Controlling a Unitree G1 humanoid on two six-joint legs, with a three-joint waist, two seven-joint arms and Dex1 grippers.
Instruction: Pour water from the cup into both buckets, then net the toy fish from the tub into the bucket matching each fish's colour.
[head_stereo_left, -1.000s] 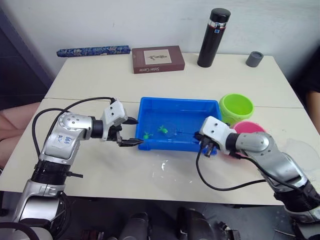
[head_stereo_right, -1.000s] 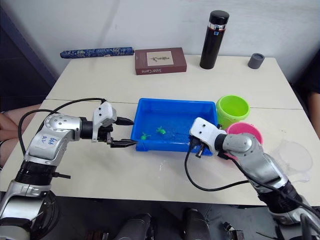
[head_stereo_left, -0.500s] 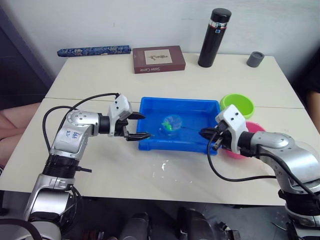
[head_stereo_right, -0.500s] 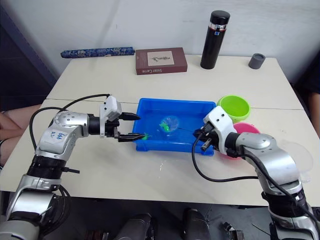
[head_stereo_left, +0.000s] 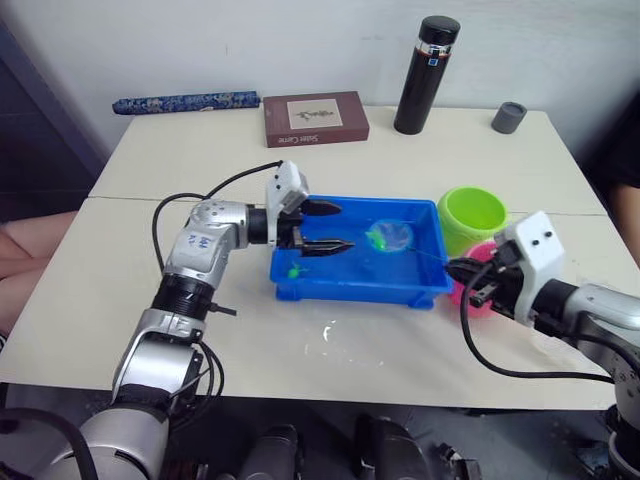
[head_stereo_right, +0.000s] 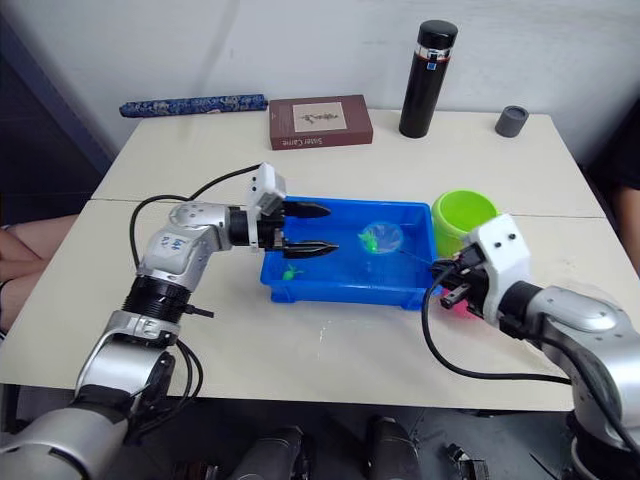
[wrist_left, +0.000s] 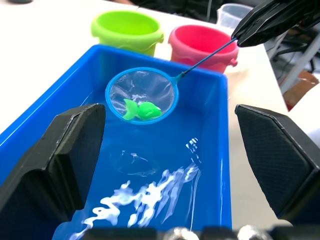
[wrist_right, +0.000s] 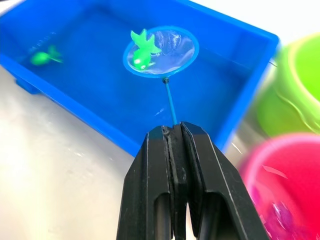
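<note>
Right hand pinching net, left hand spread

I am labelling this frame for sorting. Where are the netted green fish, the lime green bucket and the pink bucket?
netted green fish (wrist_left: 141, 110), left wrist view, on its body.
lime green bucket (head_stereo_left: 472, 214), left eye view, on its inner wall.
pink bucket (wrist_left: 200, 46), left wrist view, on its inside.
</note>
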